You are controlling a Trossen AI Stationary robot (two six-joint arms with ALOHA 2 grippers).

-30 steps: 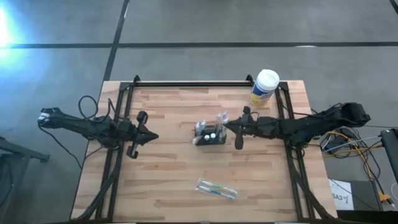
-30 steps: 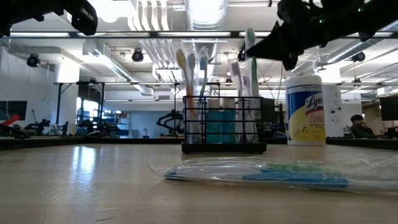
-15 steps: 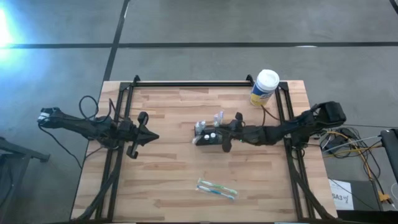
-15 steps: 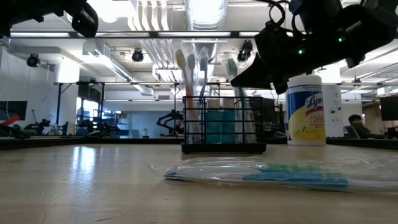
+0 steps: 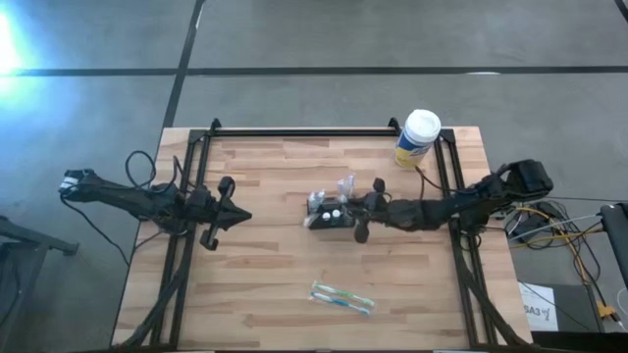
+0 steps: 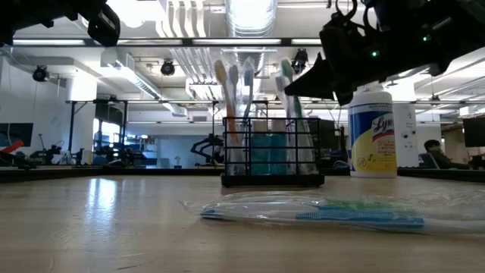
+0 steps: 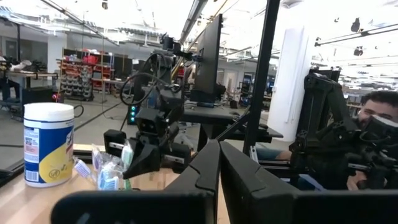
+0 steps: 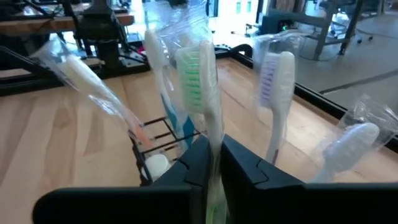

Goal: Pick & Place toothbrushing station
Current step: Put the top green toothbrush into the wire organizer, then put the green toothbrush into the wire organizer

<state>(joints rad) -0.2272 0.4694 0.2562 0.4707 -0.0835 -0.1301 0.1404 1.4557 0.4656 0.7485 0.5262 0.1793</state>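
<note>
The toothbrushing station, a black mesh caddy [image 5: 327, 218] [image 6: 271, 155], stands on its base at the table's middle, with several wrapped toothbrushes upright in it. My right gripper [image 5: 354, 210] [image 6: 294, 85] reaches level to the caddy's right end and is shut on a wrapped green-bristled toothbrush [image 8: 200, 81] [image 6: 287, 74]. The brush stands upright among the others. My left gripper [image 5: 235, 213] [image 7: 219, 158] is shut and empty at the table's left. My right gripper pinches the green toothbrush's handle [image 8: 213, 144], below the head, between its two fingertips. The fingers come level from the table's right and lie across the upright brush. In the low view the handle runs down into the caddy's right end [image 6: 301, 152]. Whether it rests on the bottom is hidden.
A yellow canister with a white lid [image 5: 417, 139] [image 6: 371, 133] stands at the far right. A clear pack with toothbrushes [image 5: 341, 297] [image 6: 326, 211] lies flat near the front edge. Black frame rails [image 5: 294, 130] run along the table's sides and back.
My right gripper has gone toward the table's left and down to the caddy, carrying the green toothbrush upright. The brush, first held high to the caddy's right, now stands among the other brushes at the caddy's right end.
</note>
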